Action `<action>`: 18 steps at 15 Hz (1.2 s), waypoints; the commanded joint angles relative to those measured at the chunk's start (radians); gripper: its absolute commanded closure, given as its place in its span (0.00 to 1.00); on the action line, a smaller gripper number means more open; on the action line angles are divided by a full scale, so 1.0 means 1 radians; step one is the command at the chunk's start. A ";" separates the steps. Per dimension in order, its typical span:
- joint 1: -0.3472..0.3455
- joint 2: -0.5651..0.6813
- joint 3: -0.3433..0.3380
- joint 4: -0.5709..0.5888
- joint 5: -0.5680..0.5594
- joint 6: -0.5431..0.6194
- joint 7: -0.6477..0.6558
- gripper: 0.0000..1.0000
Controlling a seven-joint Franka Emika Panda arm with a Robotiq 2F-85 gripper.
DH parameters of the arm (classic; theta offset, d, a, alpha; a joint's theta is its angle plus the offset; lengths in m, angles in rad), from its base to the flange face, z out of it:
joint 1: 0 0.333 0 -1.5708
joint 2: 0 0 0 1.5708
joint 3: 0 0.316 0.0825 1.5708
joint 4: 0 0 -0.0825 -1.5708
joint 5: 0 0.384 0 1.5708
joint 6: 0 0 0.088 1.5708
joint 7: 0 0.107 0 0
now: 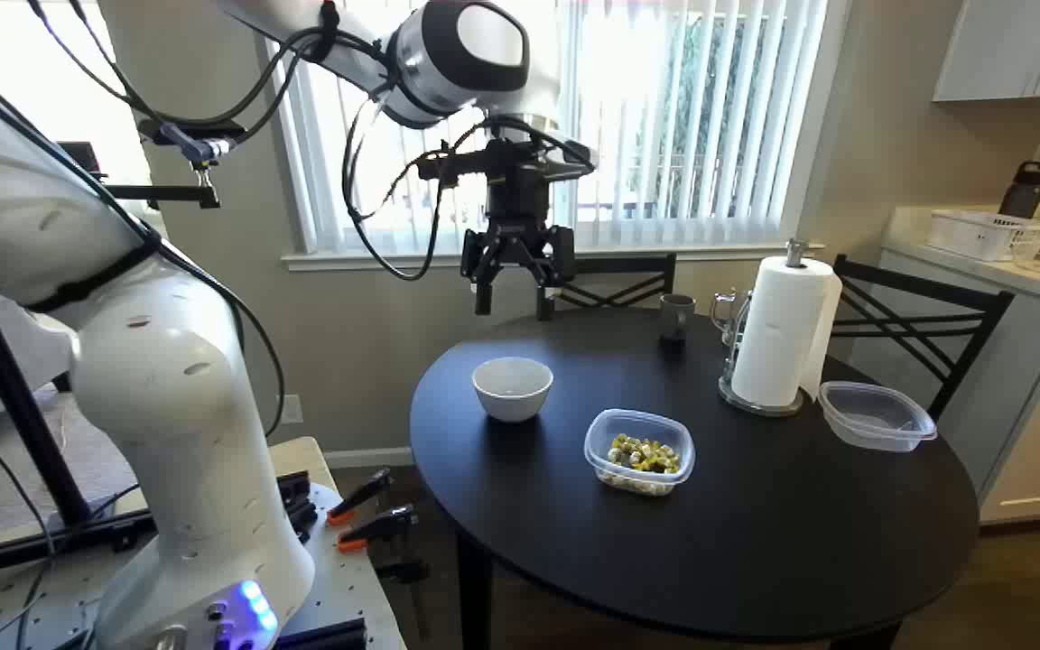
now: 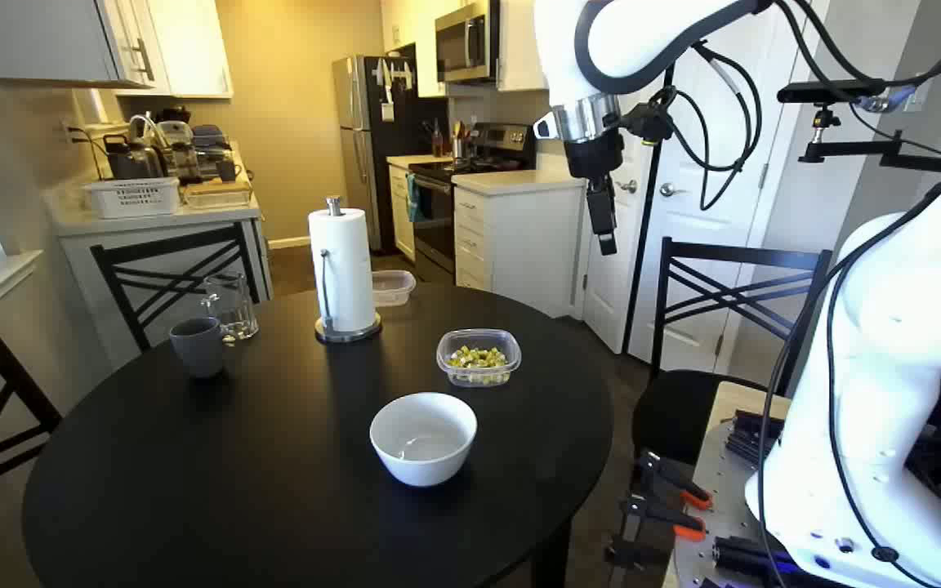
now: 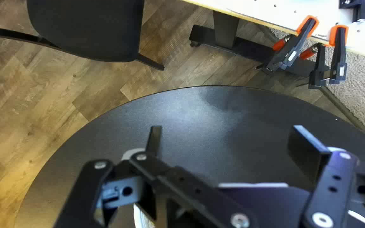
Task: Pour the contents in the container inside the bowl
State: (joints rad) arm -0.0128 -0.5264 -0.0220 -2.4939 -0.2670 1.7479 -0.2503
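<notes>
Black two-fingered claw (image 1: 515,305) hangs spread wide; in an exterior view, the shallow clear plastic tub (image 1: 637,422) of yellowish-green bits (image 1: 642,454) stands right of the round white bowl (image 1: 513,403) and nearer.

Bowl (image 3: 252,185) and container (image 3: 140,218) mostly hidden behind the tool (image 3: 228,139) in the wrist view

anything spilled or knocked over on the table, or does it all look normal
Nothing is plainly wrong: the tub of bits and white bowl stand upright, with none seen spilled around them. One small oddity: pale specks near the base of the glass mug; whether inside it, or just glints, I can't tell.
</notes>
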 commanded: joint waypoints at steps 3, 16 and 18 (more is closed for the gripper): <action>0.012 0.000 -0.010 0.002 -0.004 -0.003 0.005 0.00; 0.012 0.000 -0.010 0.002 -0.004 -0.003 0.005 0.00; 0.018 0.013 -0.001 0.016 -0.026 -0.002 -0.010 0.00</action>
State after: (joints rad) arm -0.0118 -0.5264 -0.0228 -2.4939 -0.2670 1.7479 -0.2502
